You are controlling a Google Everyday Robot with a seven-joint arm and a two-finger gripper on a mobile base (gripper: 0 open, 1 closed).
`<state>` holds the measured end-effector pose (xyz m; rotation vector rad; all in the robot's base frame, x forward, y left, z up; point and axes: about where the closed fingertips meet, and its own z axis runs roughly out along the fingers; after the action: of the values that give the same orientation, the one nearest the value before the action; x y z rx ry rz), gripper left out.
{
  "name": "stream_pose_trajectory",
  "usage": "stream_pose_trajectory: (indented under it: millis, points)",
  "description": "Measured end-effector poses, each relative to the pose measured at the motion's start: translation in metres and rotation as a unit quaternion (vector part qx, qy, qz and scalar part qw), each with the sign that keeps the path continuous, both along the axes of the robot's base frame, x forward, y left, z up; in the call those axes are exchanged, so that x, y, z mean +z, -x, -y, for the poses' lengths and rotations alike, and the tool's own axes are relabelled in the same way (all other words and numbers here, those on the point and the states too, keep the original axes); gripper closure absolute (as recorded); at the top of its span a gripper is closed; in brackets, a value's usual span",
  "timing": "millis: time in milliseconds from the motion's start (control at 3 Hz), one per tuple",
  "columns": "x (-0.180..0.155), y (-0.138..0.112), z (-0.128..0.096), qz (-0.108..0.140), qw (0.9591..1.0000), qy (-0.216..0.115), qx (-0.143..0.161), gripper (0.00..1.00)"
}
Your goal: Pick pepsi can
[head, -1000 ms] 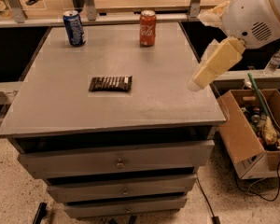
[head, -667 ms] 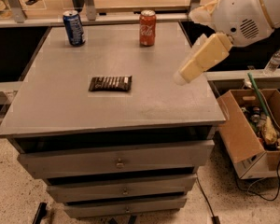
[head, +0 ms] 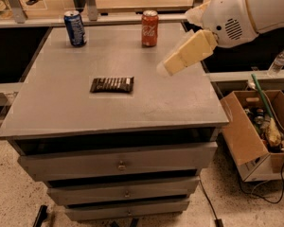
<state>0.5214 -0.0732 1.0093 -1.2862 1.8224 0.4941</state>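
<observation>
pepsi can [head: 75, 28] back-left, red can [head: 150, 28] nearer end effector [head: 168, 67] hovering right, grip unclear

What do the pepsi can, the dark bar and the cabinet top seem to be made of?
The pepsi can: probably thin metal, glossy blue print, silver top rim. The dark bar: likely a shiny foil wrapper, with ribbed highlights. The cabinet top: smooth matte grey, painted metal or laminate; unclear which. The gripper, cream and plastic-looking, hangs above the top's right side.
</observation>
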Motion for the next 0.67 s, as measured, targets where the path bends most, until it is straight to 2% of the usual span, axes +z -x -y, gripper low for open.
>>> stream_pose_trajectory:
  millis: [333, 667]
  points:
    - [-0.0015, -0.0054, -0.0015, -0.003, 0.9980, -0.023, -0.058, 0.00]
    - [-0.0015, -0.0138, -0.0029, 0.004, 0.9940, -0.044, -0.100, 0.00]
